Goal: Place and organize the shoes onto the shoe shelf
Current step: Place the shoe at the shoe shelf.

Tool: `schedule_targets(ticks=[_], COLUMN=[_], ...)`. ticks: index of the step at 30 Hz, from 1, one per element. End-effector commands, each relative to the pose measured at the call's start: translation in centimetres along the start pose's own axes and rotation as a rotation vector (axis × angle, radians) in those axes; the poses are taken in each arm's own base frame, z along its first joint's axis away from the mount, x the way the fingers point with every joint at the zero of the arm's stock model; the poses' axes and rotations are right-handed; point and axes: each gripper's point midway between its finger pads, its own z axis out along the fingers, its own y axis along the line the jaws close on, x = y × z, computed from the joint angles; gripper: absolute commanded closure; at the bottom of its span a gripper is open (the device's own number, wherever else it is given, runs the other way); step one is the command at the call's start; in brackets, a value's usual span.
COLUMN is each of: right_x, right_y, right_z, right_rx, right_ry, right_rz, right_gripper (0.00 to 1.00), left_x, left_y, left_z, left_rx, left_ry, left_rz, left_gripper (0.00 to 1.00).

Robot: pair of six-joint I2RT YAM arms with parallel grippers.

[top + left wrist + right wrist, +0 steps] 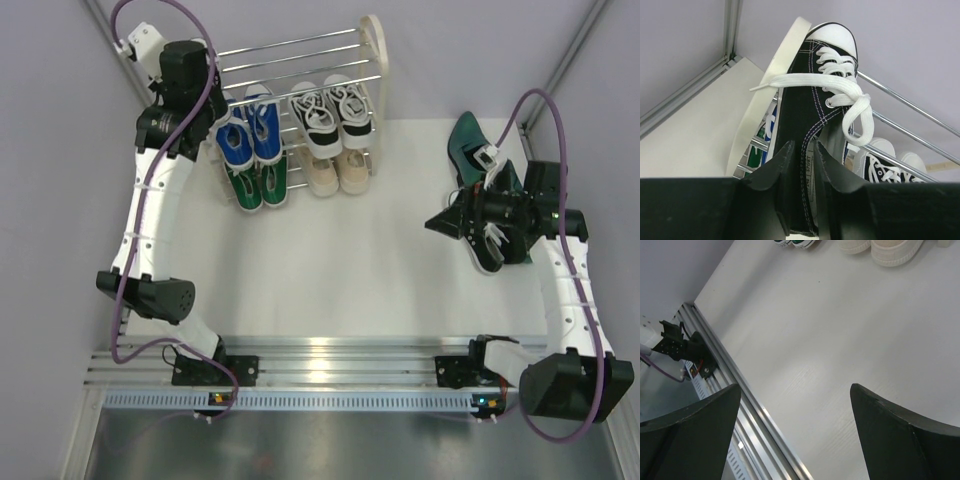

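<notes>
Gently now: left fingers straddle the heel of the black-and-white canvas sneaker, which leans against the cream-sided chrome-rod shoe shelf. I cannot tell whether they clamp it. Spread fully and back straight out, clear of the white laces. Right fingers gape empty over the tabletop.

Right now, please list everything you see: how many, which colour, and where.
shelf: one, chrome rods, cream sides, far side of table
blue sneakers: two, blue, shelf, back left
green sneakers: two, green, shelf, front left
black-and-white sneakers: two, shelf, back right
beige sneakers: two, beige, shelf, front right
black sneaker: one, white toe and laces, by shelf's left panel
dress shoes: two, dark green, table's right side
table: one, white
left gripper: one, black, straddling black sneaker
right gripper: one, black, open, above table
</notes>
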Motion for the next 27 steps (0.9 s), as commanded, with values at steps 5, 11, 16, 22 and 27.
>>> schedule_targets(ticks=[5, 11, 16, 22, 27], right_x=[-0.8, -1.1, -1.5, -2.2, -0.2], right_y=[0.6, 0.5, 0.3, 0.1, -3.3], right_z=[-0.8, -1.0, -1.4, -3.2, -4.9], right_rx=[-0.007, 0.005, 0.033, 0.069, 0.141], right_ry=[-0.032, -0.028, -0.016, 0.054, 0.241], right_rz=[-0.064, -0.091, -0.154, -0.333, -0.373], right_gripper=[0.09, 0.09, 0.09, 0.06, 0.04], left_x=[-4.0, -6.0, -7.2, -6.4, -2.7], left_y=[-1.8, -1.9, -1.9, -1.6, 2.7], left_z=[-1.8, -3.4, -5.1, -9.0, -12.9], left_rx=[0.087, 0.121, 0.166, 0.303, 0.343], left_ry=[-0.067, -0.099, -0.106, -0.038, 0.046], left_rz=[-0.093, -0.092, -0.098, -0.046, -0.011], left_gripper=[0.57, 0.39, 0.35, 0.15, 0.06])
